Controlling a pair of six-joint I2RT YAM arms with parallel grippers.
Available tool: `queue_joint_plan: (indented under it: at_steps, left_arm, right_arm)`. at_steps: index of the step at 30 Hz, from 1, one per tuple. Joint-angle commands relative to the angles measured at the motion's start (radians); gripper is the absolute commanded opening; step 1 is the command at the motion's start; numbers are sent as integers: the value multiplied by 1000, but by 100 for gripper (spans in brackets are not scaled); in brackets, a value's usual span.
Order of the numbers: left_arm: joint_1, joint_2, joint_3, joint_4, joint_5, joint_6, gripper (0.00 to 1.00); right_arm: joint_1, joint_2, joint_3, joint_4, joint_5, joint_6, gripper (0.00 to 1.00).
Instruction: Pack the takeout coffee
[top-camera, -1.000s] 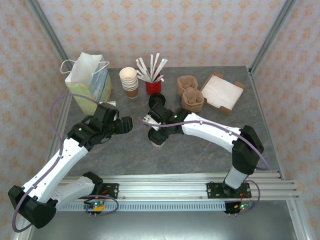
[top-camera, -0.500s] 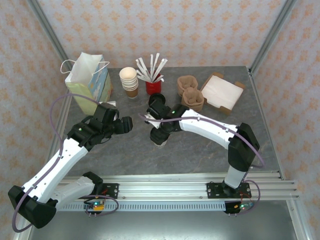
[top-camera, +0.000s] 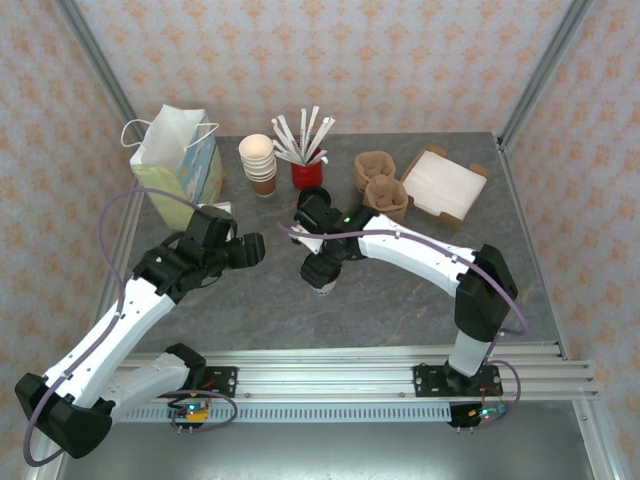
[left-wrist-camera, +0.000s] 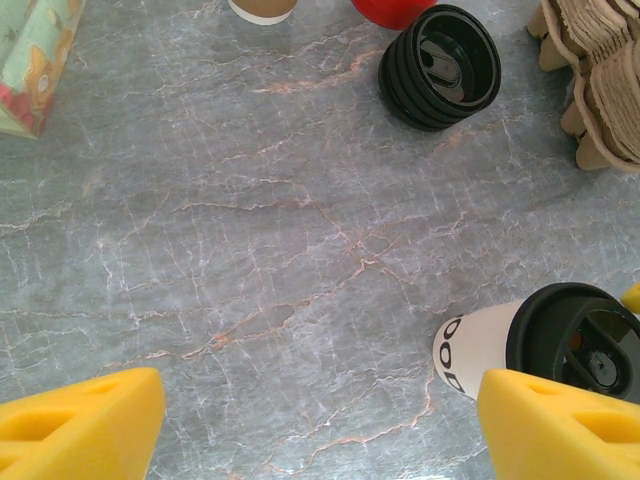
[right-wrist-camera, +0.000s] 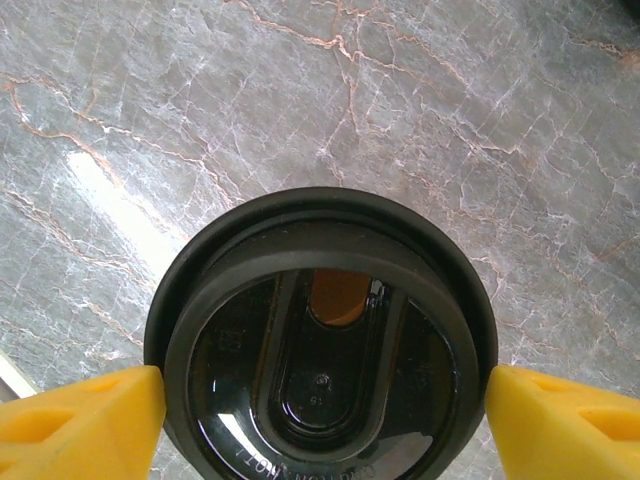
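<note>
Pincer on my right arm (right-wrist-camera: 322, 420) is spread wide, straddling the small cream-white paper cup with a round black plastic lid (right-wrist-camera: 320, 340) and gripping nothing. The cup stands upright mid-way across the grey marbled table (right-wrist-camera: 420, 120), lid on. My left pincer (left-wrist-camera: 320, 425) hangs beside it, also spread wide and empty.

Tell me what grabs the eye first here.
A coffee cup stands mid-way on the grey table, the right claw straddling its black lid. The left claw hangs open over bare stone beside it, and a paper bag stands at the far left corner.
</note>
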Motion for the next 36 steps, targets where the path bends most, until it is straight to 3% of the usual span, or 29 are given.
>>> queue_joint_plan:
  at_steps: [1, 11, 18, 21, 26, 36]
  left_arm:
    - [12, -15, 16, -30, -28, 27, 83]
    - [10, -15, 69, -27, -60, 70, 82]
    - [11, 0, 156, -15, -94, 124, 82]
    - [17, 21, 235, -28, -147, 191, 82]
    - [115, 142, 423, -95, -200, 278, 82]
    - [370, 471, 732, -164, -148, 386, 77]
  right_arm:
    - [-7, -10, 43, -34, 14, 19, 84]
    - [-70, -184, -22, 57, -81, 81, 88]
    - [-221, -417, -187, 292, 19, 270, 90]
    - [-229, -435, -210, 322, 72, 290, 91]
    - [-228, -432, -250, 388, 147, 316, 90]
    - [-232, -432, -260, 413, 207, 320, 90]
